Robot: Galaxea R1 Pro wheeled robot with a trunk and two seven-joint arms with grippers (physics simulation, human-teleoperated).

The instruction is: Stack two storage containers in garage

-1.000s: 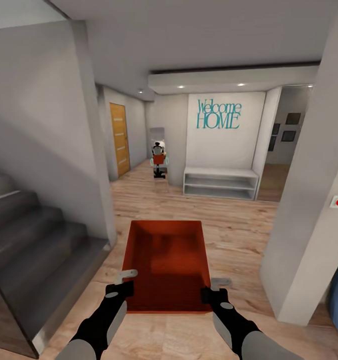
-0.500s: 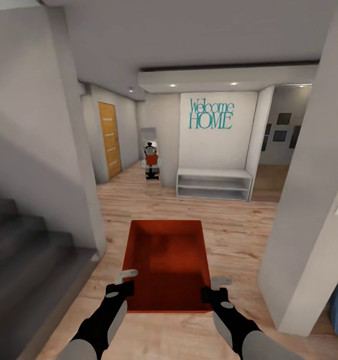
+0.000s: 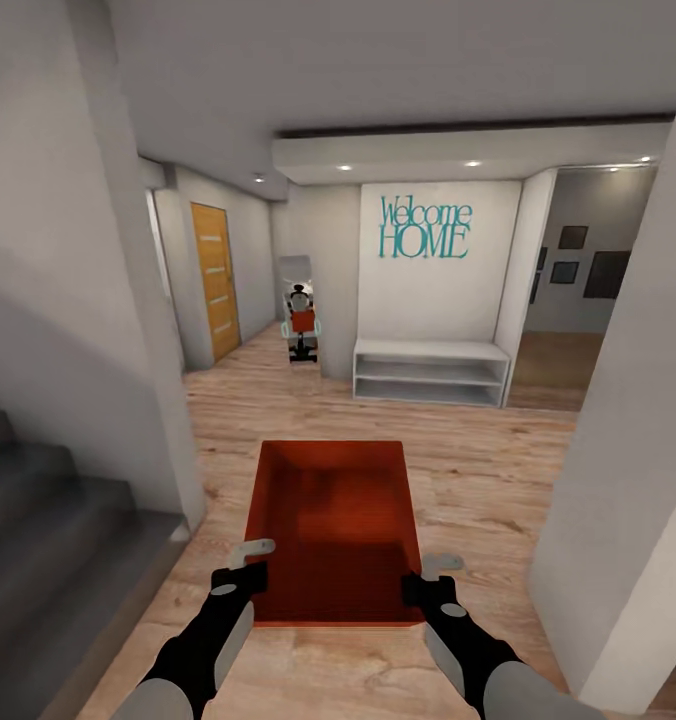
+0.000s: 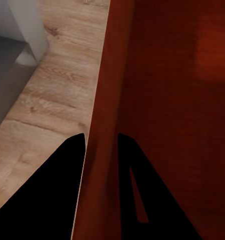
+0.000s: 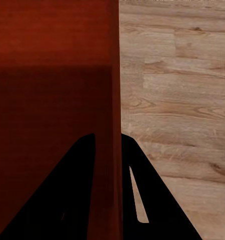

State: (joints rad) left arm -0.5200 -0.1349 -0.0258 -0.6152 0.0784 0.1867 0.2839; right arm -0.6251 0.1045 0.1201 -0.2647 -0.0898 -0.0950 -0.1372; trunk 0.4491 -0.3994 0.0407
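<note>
Grey stairs (image 3: 48, 520) far left. Left gripper (image 3: 246, 572) pinches storage container's (image 3: 333, 520) left wall; box held centre, above wood floor (image 3: 478, 470). Right gripper (image 3: 425, 580) clamps its right wall. White bench (image 3: 430, 370) far, beyond.

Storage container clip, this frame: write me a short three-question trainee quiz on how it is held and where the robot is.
1. True or false: the storage container rests on the wood floor.
2. Which part of the container does each tool pinch? A) a side wall B) the far end wall C) the base
3. Fill in: the teal lettering on the white wall ahead reads "Welcome ____".

Key
1. False: the left tool and right tool carry it above the floor.
2. A: in the wrist views each thin side wall runs between that tool's two fingers.
3. HOME, on the sign above a white bench.
</note>
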